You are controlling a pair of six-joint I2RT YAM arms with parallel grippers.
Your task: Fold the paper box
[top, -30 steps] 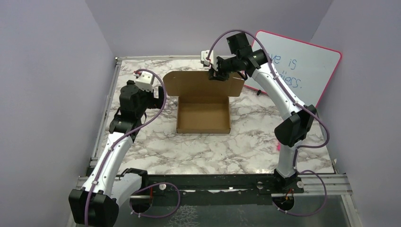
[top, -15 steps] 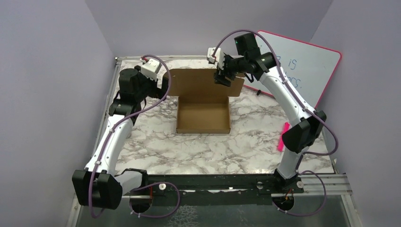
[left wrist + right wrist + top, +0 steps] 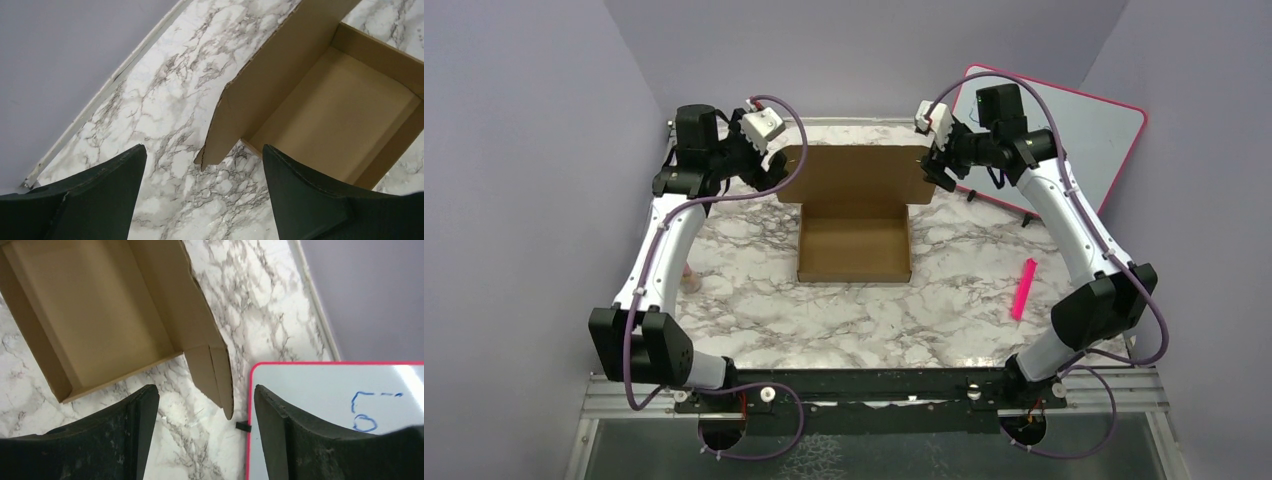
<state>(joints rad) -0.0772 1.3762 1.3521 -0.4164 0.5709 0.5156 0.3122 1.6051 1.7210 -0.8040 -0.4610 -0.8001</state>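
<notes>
The paper box (image 3: 854,250) is a shallow brown cardboard tray in the middle of the marble table, with its lid panel (image 3: 854,175) standing up along the far side. My left gripper (image 3: 776,172) hovers open at the lid's left end. In the left wrist view the lid's corner flap (image 3: 220,130) lies between the left gripper's (image 3: 203,150) spread fingers and touches neither. My right gripper (image 3: 936,172) is open at the lid's right end. In the right wrist view the side flap (image 3: 212,372) hangs between the right gripper's (image 3: 205,388) fingers, untouched.
A pink-rimmed whiteboard (image 3: 1074,130) with blue writing leans at the back right, its edge (image 3: 300,365) close to the right gripper's outer finger. A pink marker (image 3: 1024,288) lies on the table to the right of the box. The back wall rises just behind the lid.
My right gripper opened, let go of the lid's top edge and moved right to the lid's end. My left arm swung back and up to the lid's left end, still open.
</notes>
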